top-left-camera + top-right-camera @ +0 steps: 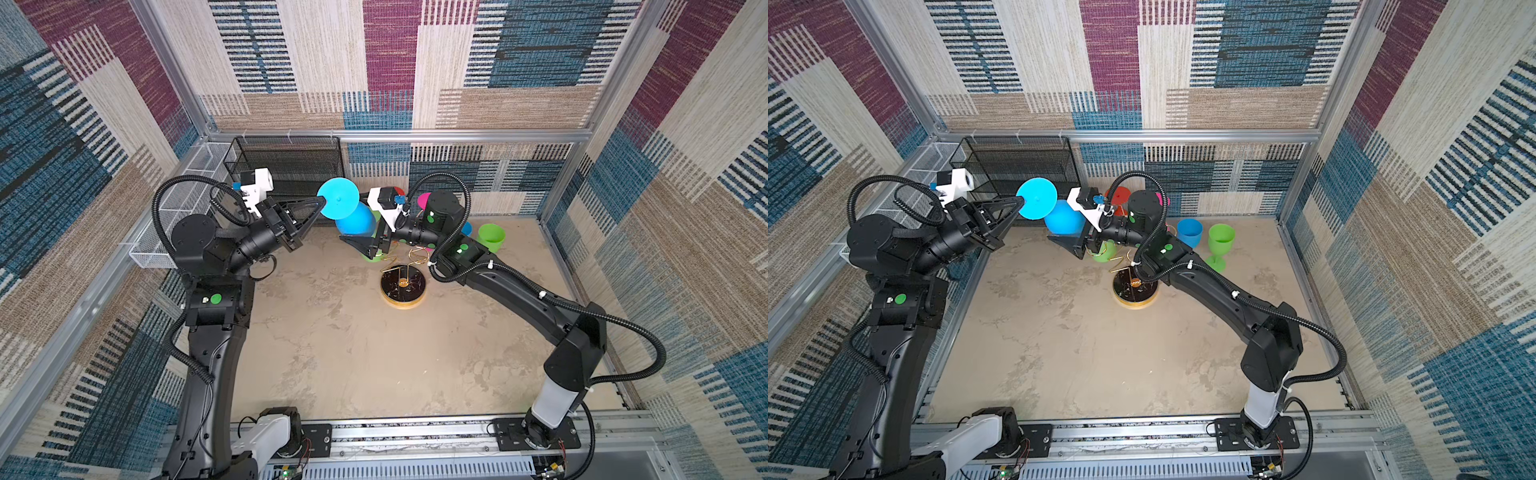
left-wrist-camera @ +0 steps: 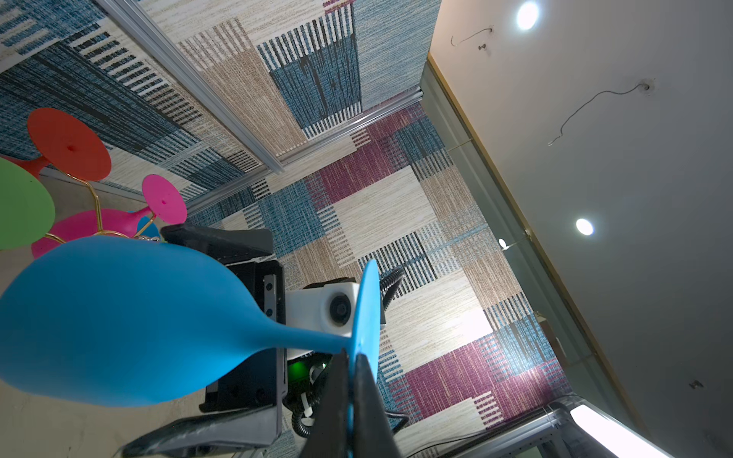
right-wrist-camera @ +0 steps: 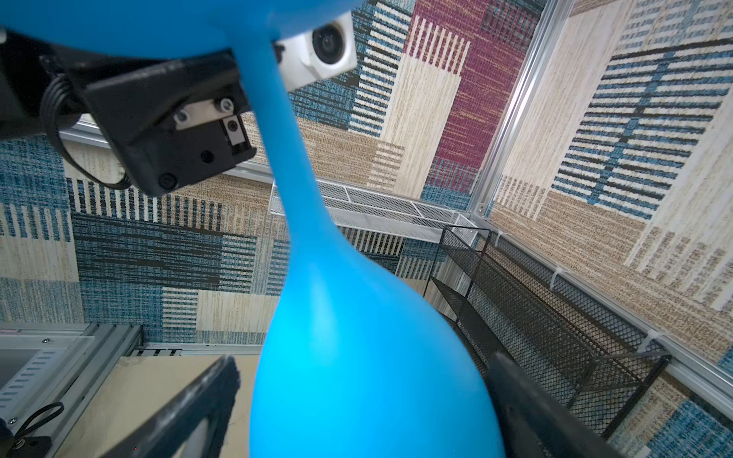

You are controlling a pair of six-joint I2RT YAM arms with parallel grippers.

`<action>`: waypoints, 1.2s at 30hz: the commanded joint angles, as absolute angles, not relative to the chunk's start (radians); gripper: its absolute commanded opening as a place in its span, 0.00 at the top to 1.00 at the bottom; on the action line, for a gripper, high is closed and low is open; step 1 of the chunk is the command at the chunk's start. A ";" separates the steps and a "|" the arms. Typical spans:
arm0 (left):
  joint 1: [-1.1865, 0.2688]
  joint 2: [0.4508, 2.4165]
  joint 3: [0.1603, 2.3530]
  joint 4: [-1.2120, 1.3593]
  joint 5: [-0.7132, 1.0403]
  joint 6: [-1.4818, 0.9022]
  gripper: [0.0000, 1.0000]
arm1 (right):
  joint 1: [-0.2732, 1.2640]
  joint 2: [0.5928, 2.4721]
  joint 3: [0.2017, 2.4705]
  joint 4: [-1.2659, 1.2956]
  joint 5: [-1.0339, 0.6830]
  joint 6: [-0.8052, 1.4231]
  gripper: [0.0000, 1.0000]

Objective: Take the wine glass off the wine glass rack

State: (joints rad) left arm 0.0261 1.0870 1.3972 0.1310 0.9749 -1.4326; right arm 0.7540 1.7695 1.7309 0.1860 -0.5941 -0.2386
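Observation:
A blue wine glass (image 1: 355, 220) (image 1: 1064, 217) hangs foot up in the air, left of the wine glass rack (image 1: 403, 286) (image 1: 1136, 289). My left gripper (image 1: 322, 202) (image 1: 1020, 203) (image 2: 352, 355) is shut on the rim of the glass's round foot. The left wrist view shows the blue stem (image 2: 305, 335) bare, with no gold wire round it. My right gripper (image 1: 353, 232) (image 1: 1061, 227) (image 3: 363, 396) is open and straddles the blue bowl (image 3: 357, 357). Floor shows between one finger (image 3: 198, 396) and the bowl. The rack's gold arms (image 2: 95, 202) still carry red (image 2: 69, 144), pink (image 2: 164, 198) and green (image 2: 20, 206) glasses.
A black mesh shelf unit (image 1: 286, 166) and a long white mesh basket (image 1: 183, 199) stand at the back left, close behind the left gripper. A green glass (image 1: 1221, 239) and a blue cup (image 1: 1190, 232) stand upright right of the rack. Patterned walls close in the back, left and right.

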 commanded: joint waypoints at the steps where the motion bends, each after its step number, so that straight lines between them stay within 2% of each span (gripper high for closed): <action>1: 0.026 1.088 1.394 0.196 0.985 -1.447 1.00 | 0.761 1.775 1.746 0.189 -0.595 -0.227 0.00; 7: 0.026 1.093 1.390 0.213 0.985 -1.460 1.00 | 0.767 1.779 1.752 0.180 -0.590 -0.222 0.04; 22: 0.025 1.098 1.378 0.249 0.977 -1.479 1.00 | 0.773 1.779 1.751 0.167 -0.581 -0.206 0.22; 24: 0.026 1.100 1.379 0.250 0.976 -1.480 1.00 | 0.773 1.781 1.753 0.165 -0.583 -0.202 0.19; 27: 0.026 1.101 1.379 0.252 0.979 -1.483 1.00 | 0.775 1.787 1.761 0.167 -0.586 -0.194 0.03; 28: 0.026 1.102 1.379 0.254 0.980 -1.484 1.00 | 0.775 1.790 1.764 0.169 -0.587 -0.191 0.02; 32: 0.026 1.103 1.373 0.272 0.981 -1.495 1.00 | 0.779 1.809 1.789 0.162 -0.571 -0.180 0.02; 36: 0.026 1.107 1.368 0.293 0.984 -1.508 1.00 | 0.780 1.827 1.816 0.137 -0.568 -0.174 0.10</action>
State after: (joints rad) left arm 0.0254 1.1053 1.3705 0.2070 0.9779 -1.4899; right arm 0.7750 1.8206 1.8011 0.1524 -0.5648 -0.1940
